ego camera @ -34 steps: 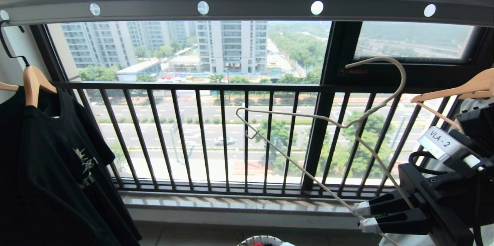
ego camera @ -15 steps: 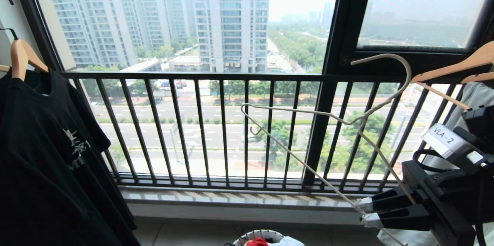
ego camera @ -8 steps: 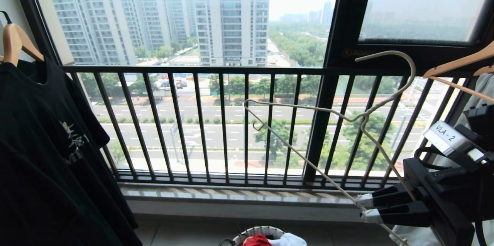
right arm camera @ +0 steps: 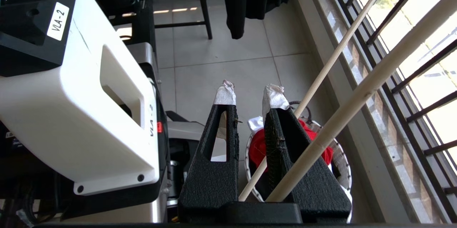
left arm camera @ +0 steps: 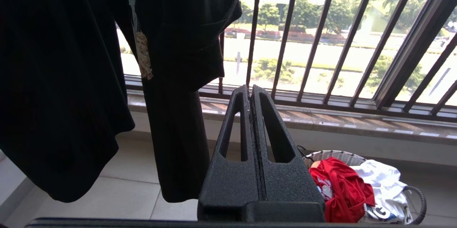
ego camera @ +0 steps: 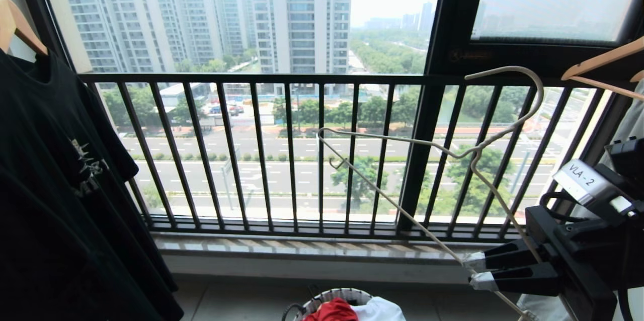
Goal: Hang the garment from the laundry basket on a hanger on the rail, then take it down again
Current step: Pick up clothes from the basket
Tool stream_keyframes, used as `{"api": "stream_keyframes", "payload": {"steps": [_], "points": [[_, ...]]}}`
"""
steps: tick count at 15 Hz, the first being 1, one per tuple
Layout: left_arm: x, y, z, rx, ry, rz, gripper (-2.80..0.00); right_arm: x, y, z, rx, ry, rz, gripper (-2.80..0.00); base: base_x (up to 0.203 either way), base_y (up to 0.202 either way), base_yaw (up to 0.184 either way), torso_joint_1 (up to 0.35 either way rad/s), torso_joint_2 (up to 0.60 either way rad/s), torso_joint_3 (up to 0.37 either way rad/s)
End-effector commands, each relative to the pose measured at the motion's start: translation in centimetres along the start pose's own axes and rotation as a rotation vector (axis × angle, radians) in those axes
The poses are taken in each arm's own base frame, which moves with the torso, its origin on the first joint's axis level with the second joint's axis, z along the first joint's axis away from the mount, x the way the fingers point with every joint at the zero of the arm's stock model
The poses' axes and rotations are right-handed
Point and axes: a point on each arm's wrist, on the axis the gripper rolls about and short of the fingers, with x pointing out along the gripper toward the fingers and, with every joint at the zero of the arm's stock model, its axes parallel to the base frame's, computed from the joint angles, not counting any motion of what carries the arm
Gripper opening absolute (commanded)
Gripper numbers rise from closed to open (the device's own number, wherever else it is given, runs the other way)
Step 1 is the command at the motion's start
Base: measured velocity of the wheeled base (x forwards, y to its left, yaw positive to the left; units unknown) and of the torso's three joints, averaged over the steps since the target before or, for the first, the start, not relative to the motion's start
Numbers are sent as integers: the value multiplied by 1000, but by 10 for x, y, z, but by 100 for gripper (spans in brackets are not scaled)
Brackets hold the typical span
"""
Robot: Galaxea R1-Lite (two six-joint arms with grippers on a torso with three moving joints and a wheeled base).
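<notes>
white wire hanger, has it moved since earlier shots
Yes: the hanger, held in the right pincer, has sunk, its hook nearer the top bar of the window railing.

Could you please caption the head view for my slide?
Right gripper holds thin white wire hanger before dark barred railing.

- Head view faces the window railing (ego camera: 282,79) from above.
- Both wrist views look past their tools, sharing the laundry basket (left arm camera: 414,199).
</notes>
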Motion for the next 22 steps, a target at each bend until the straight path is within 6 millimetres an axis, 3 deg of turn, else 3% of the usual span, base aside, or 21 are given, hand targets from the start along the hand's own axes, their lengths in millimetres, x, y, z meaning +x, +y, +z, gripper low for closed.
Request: {"api": "stream_keyframes", "payload": {"steps": [1,22], "points": [[0,0,0,-1,1,1,-280,0,1,0,-5,-4,4,-280,0,0,0,-221,493,276],[0,0,0,-1,1,1,-280,-3,4,0,-13,-9,-4,-280,0,0,0,-191,508,310]]}}
